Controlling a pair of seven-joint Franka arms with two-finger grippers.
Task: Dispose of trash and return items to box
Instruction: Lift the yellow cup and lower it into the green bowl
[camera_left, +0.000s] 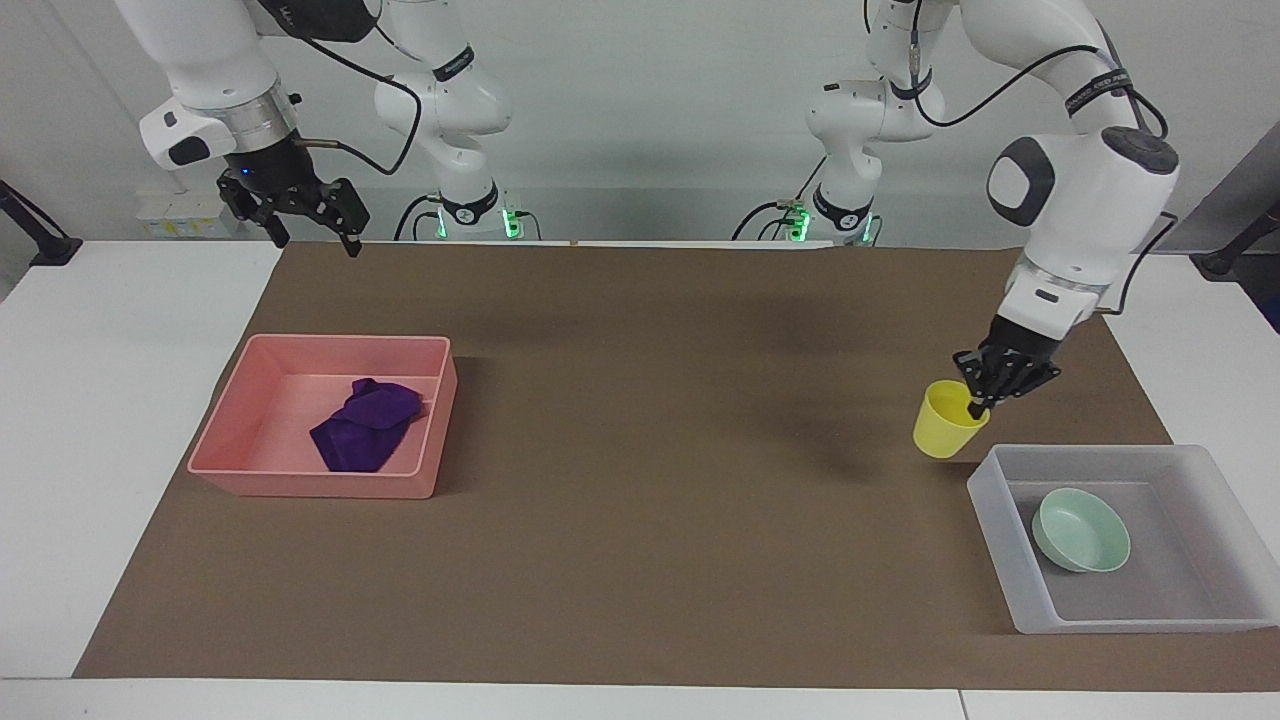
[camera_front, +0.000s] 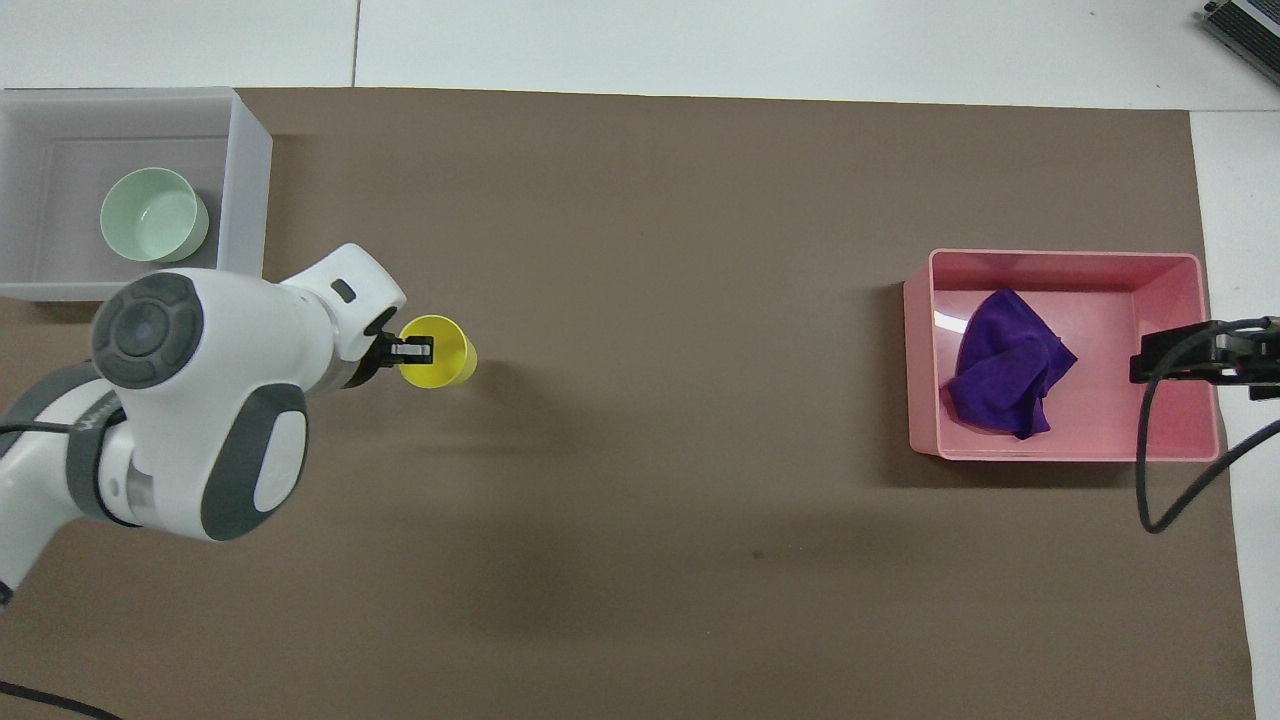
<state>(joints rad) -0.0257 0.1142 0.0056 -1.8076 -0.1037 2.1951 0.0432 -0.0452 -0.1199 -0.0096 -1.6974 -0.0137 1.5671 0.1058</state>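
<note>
A small yellow plastic cup (camera_left: 947, 420) hangs tilted in the air at the right of the facing view, just above and left of the box. The left pincer (camera_left: 976, 404) is clamped on the cup's rim, one finger inside and one outside. In the overhead view the cup (camera_front: 437, 351) sits left of centre, with the pincer (camera_front: 410, 350) across its mouth; only the facing view shows the cup lifted off the brown mat (camera_left: 640, 520).

The box, a translucent whitish plastic tray (camera_left: 1003, 535), occupies the lower right of the facing view and the upper left of the overhead view (camera_front: 245, 180). A pale mint-green bowl (camera_left: 1080, 530) rests inside it. The overhead view looks straight into the bowl (camera_front: 153, 214); the facing view shows it standing upright.

The deep-purple cloth (camera_left: 366, 424) lies crumpled in the pink tray (camera_left: 320, 485) at the left of the facing view. In the overhead view the cloth (camera_front: 1006, 363) and the pink tray (camera_front: 1070, 262) are at the right.

The right pincer (camera_left: 312, 238) waits in the air at the upper left of the facing view, above the mat's corner, its fingers spread apart. The overhead view shows only a dark part of it (camera_front: 1190, 355) at the right edge, over the pink tray's wall. The white tabletop (camera_left: 110, 400) borders the mat.
</note>
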